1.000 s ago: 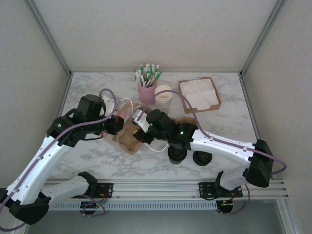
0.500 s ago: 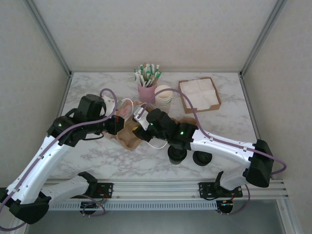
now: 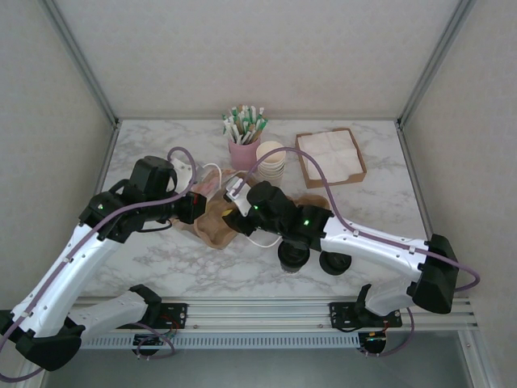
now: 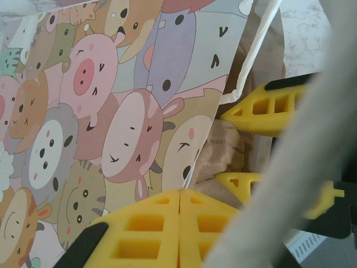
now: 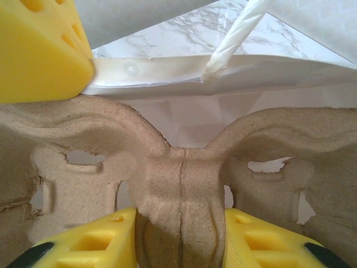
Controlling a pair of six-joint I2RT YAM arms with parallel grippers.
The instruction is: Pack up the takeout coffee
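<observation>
A cartoon-animal paper bag (image 4: 111, 111) lies open at centre left (image 3: 207, 187). My left gripper (image 4: 179, 192) is shut on the bag's rim (image 3: 192, 208), holding the mouth open. My right gripper (image 5: 179, 240) is shut on the centre post of a brown pulp cup carrier (image 5: 178, 167), which sits in the bag's mouth (image 3: 213, 231). The right gripper's yellow fingers (image 4: 268, 109) show beside the carrier (image 4: 223, 151) in the left wrist view. A black-lidded cup, apparently the takeout coffee (image 3: 293, 257), stands under the right arm near the front edge, apart from both grippers.
A black round lid stack (image 3: 335, 263) sits beside the lidded cup. Behind stand a pink cup of stir sticks (image 3: 242, 150), stacked cream cups (image 3: 271, 159), a napkin tray (image 3: 329, 158) and more brown pulp (image 3: 311, 199). The bag's white handle (image 5: 234, 33) hangs ahead.
My right gripper has pushed the carrier slightly up and left, further into the bag's mouth. The left arm has held still on the rim.
</observation>
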